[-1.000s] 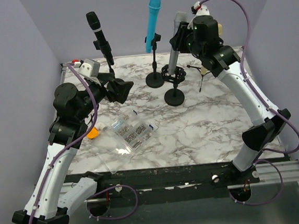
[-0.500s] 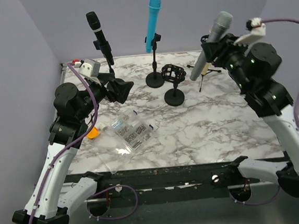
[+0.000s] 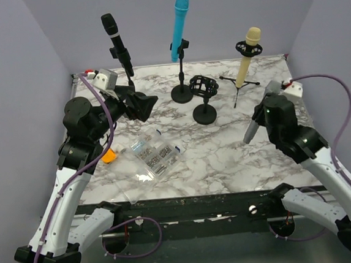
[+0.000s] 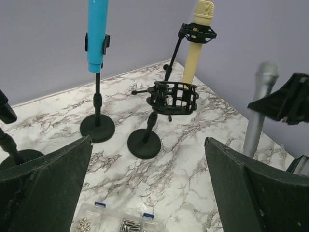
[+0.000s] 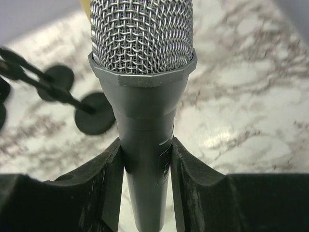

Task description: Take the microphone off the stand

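Observation:
My right gripper (image 3: 261, 116) is shut on the grey microphone (image 3: 250, 131), holding it tilted above the right side of the table, clear of its stand. In the right wrist view both fingers (image 5: 108, 179) clamp the microphone's body (image 5: 144, 116) just under the mesh head. The black stand with its shock mount (image 3: 203, 86) stands without a microphone at mid table; it also shows in the left wrist view (image 4: 173, 96). My left gripper (image 3: 141, 105) is open and holds nothing, hovering at the left, with nothing between its fingers (image 4: 48, 186). The left wrist view shows the grey microphone (image 4: 259, 106) at the right.
A blue microphone (image 3: 179, 26), a black microphone (image 3: 116, 43) and a yellow microphone (image 3: 247, 56) sit on their own stands along the back. A clear box of screws (image 3: 151, 160) and a small orange object (image 3: 109, 156) lie at the left front.
My right arm lifted the grey microphone out of the shock mount, swung it right, then brought it down and toward the near right. The left arm has not moved.

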Robot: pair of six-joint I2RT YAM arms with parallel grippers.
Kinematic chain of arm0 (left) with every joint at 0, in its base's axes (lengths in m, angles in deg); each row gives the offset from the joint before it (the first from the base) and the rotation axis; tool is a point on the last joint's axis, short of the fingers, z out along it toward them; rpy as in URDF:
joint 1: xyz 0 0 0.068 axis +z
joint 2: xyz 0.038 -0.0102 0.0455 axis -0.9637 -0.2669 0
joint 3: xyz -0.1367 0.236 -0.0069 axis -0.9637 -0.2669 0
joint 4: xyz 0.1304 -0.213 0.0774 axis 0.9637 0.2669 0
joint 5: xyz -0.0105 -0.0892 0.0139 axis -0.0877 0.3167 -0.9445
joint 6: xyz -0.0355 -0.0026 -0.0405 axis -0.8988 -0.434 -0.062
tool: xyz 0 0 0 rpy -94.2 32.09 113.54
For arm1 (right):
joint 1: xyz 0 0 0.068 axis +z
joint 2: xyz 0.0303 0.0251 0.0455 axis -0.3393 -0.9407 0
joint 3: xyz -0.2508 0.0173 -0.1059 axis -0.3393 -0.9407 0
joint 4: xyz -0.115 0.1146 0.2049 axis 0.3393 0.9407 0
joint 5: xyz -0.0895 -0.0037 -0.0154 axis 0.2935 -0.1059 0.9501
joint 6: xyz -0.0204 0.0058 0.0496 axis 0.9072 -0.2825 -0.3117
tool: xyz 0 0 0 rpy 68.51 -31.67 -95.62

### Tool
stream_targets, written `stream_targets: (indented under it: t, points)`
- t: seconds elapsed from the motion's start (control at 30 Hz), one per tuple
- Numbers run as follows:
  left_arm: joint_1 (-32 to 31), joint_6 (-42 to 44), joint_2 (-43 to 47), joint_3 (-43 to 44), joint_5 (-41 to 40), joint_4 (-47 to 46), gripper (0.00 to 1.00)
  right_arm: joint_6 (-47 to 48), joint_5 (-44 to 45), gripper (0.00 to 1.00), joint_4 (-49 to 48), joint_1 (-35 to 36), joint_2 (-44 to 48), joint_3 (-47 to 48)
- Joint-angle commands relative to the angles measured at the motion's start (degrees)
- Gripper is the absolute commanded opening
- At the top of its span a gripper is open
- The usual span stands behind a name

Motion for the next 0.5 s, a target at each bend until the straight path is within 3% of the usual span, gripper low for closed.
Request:
stream_targets:
  t: [0.0, 0.2, 0.33, 0.47]
  points:
    - [0.21, -0.59, -0.87, -0.35, 1.27, -1.12, 0.99, -9.72, -8.05, 0.04, 3.86, 0.23, -3.94, -4.68]
    - [0.21, -0.68, -1.12, -0.29, 1.27, -1.04, 0.99, -12.28, -30.83, 0.01, -1.79, 0.23, -13.78, -9.66]
    - [0.21, -0.84, -1.08, -0.14, 1.29, -0.86, 0.99, -13.67, -48.80, 0.01, -13.01, 0.21, -17.92, -15.64]
    - [0.21, -1.11, -1.04, -0.24, 1.54, -1.06, 0.99, -12.17, -54.99, 0.01, -18.01, 1.31, -25.18, -15.88]
